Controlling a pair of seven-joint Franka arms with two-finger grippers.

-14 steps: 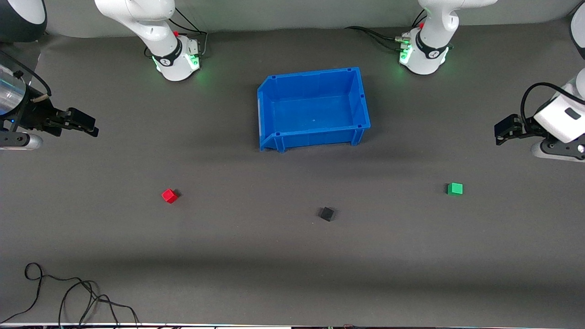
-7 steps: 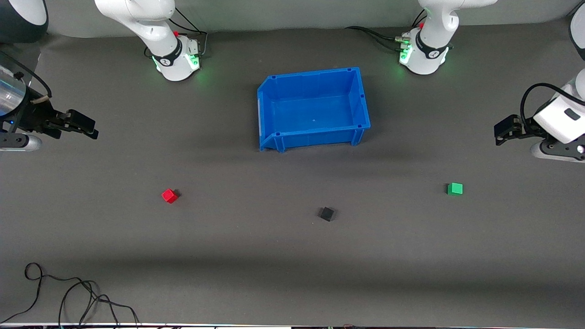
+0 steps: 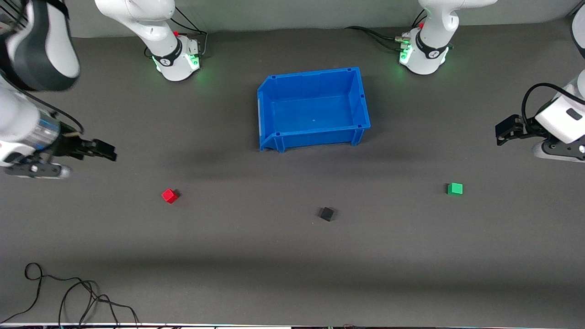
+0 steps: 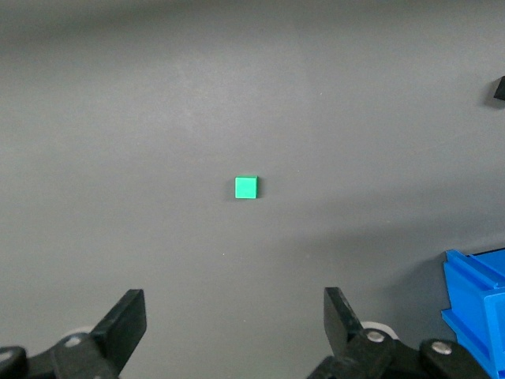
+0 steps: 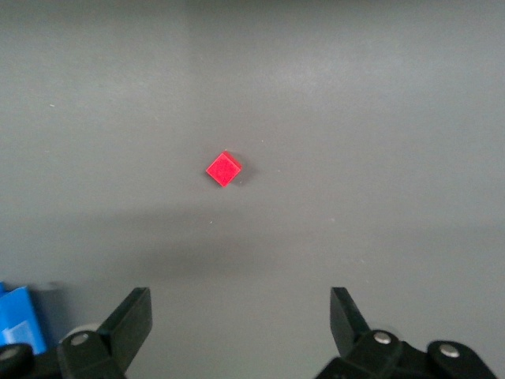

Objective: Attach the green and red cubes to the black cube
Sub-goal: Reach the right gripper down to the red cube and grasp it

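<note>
The small matte black cube (image 3: 327, 213) sits on my dark grey worktop (image 3: 274, 274), a little below the middle of the front picture. It is the one the other two must join.

The small bright red cube (image 3: 169, 195) lies toward the right arm's end of the worktop, in the middle left of the front picture. It is turned so a corner points at the camera. My right pincer (image 3: 107, 153) hangs over the worktop, just up and to the left of the red cube in that picture. Its two black fingers (image 5: 130, 320) stand wide apart and hold nothing. In the right wrist view the red cube (image 5: 224, 168) shows straight ahead, between the lines of the two fingers. So I think this arm only has to go forward and down, and maybe twist a little to meet the flat sides.

The small bright green cube (image 3: 455, 188) lies toward the left arm's end, in the middle right of the front picture. It sits square. My left pincer (image 3: 502, 132) hangs above it in that picture, and it too is wide open and empty. In the left wrist view the green cube (image 4: 246, 187) is also straight ahead of it.

Each arm is closest to its own cube. All three cubes are well apart.

The big blue plastic bin (image 3: 361, 98) stands farther from the front camera than the cubes. There is nothing in it.
</note>
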